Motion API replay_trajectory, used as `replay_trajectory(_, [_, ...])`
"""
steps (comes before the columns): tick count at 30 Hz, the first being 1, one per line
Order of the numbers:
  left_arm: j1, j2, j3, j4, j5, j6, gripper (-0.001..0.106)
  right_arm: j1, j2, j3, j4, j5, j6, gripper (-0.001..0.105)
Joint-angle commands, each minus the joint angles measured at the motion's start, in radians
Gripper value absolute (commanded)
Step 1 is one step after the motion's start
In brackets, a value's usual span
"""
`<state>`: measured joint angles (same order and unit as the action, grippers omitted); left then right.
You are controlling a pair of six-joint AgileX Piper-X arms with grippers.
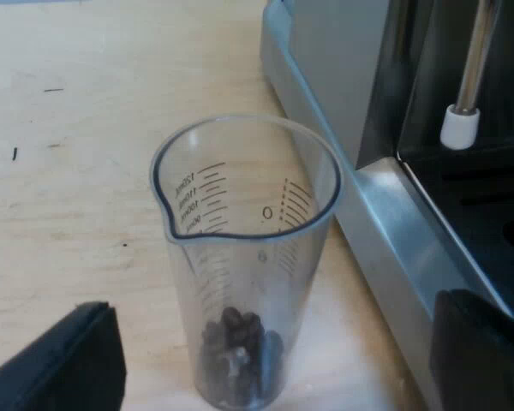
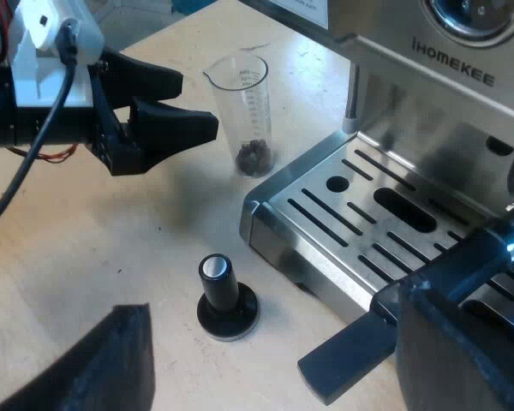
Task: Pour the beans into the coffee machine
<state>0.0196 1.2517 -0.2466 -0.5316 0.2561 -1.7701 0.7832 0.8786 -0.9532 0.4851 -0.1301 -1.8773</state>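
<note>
Steel machine (image 1: 373,218) stands just beside the glass (image 1: 244,248), which is upright on the table (image 1: 68,171), beans (image 1: 240,351) at its bottom. My left gripper (image 1: 274,351) is nearer: jaws spread, glass between them, untouched. Right gripper (image 2: 274,360), jaws spread too, hangs well apart.

Tamper (image 2: 227,300) w/ black knob, upright on light wood table (image 2: 86,257)
</note>
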Motion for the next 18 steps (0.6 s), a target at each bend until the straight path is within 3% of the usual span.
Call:
replay_trajectory(1, [-0.005, 0.033, -0.003, -0.044, -0.013, -0.002, 0.091, 0.001, -0.004, -0.01, -0.013, -0.001, -0.003, 0.062])
replay_trajectory(8, [-0.005, 0.124, -0.003, -0.169, -0.016, -0.002, 0.091, 0.001, -0.004, -0.01, -0.017, -0.001, -0.003, 0.062])
replay_trajectory(18, [-0.005, 0.231, -0.03, -0.253, -0.013, -0.002, 0.091, 0.001, -0.004, -0.01, -0.017, -0.001, -0.003, 0.062])
